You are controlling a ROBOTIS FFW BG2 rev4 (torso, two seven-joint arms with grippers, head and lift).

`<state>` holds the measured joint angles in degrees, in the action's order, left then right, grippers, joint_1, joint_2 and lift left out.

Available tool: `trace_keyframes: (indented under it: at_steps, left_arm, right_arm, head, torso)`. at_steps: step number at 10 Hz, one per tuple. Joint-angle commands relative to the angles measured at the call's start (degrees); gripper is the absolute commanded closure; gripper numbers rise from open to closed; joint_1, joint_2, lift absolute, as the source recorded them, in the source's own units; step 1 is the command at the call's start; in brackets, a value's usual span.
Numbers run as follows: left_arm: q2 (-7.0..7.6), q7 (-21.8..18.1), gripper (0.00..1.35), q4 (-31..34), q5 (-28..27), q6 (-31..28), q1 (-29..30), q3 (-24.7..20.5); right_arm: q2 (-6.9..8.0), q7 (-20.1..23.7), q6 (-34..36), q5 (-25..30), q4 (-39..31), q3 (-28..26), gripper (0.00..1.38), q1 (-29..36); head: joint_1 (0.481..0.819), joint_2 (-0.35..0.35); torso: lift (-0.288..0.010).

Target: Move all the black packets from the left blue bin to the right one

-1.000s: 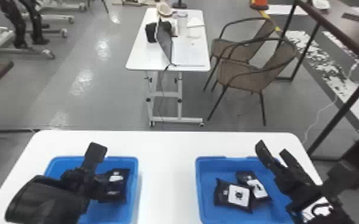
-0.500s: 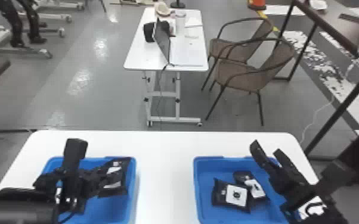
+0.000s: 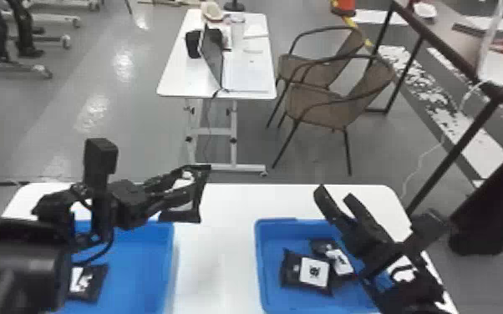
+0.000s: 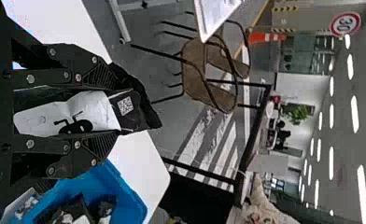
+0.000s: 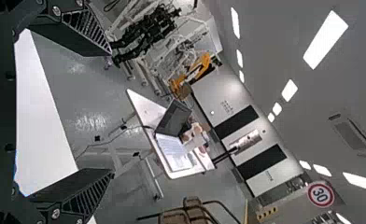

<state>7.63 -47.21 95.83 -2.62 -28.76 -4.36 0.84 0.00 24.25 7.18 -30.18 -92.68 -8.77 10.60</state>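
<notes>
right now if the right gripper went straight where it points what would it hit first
The right gripper would probably meet the far white table with the laptop; the way looks free, though depth is unclear.

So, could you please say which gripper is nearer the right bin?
Right: the right gripper is over the bin; the left gripper, holding a packet, is off to its left.

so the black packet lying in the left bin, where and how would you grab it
I'd come from above and pinch its middle, fingers over its near and far edges: the packet lies label up on the floor of the left bin, those edges clear of the walls. The left arm hides its left end, so I'd avoid that side.
</notes>
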Motion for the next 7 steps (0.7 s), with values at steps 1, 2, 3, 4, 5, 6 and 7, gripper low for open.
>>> trace_keyframes:
  at_steps: [1, 2, 3, 4, 5, 6, 7]
  left_arm:
    - [0.01, -1.83, 0.82, -2.75, 0.86, 1.78, -4.07, 2.85]
    - [0.01, -3.59, 0.82, -6.01, 2.53, 3.36, -7.15, 5.49]
    - [-0.34, -3.94, 0.82, -8.29, 4.20, 4.33, -9.26, 8.04]
    - [-1.39, -3.94, 0.82, -9.96, 4.99, 5.56, -10.75, 9.36]
    - [-2.54, -3.85, 0.82, -11.90, 6.66, 7.32, -11.98, 10.06]
    - [-2.89, -3.85, 0.82, -12.77, 7.45, 8.11, -12.77, 11.11]
    - [-2.71, -3.85, 0.82, -13.13, 7.54, 7.93, -13.48, 12.87]
  right_arm:
    - [0.05, 1.06, -0.06, -0.05, 0.93, 0.51, 0.13, -1.28]
    - [0.05, 1.59, -0.06, -0.05, 1.19, 0.77, 0.13, -2.07]
    - [0.05, 2.38, -0.06, -0.14, 1.54, 1.12, 0.13, -2.95]
    - [0.05, 3.26, 0.03, -0.14, 1.72, 1.74, 0.13, -3.65]
    - [0.05, 3.70, -0.06, -0.05, 1.81, 2.70, 0.13, -4.01]
    - [0.05, 3.79, -0.06, -0.05, 2.07, 3.32, 0.12, -4.80]
    - [0.05, 4.05, -0.06, 0.04, 2.24, 3.67, 0.12, -5.59]
  head:
    - [0.695, -0.101]
    - [0.695, -0.113]
    - [0.695, -0.124]
    - [0.695, -0.146]
    - [0.695, -0.162]
    - [0.695, -0.167]
    - [0.695, -0.173]
  torso:
    - [0.000]
    - [0.000]
    - [0.000]
    - [0.000]
    - [0.000]
    - [0.000]
    - [0.000]
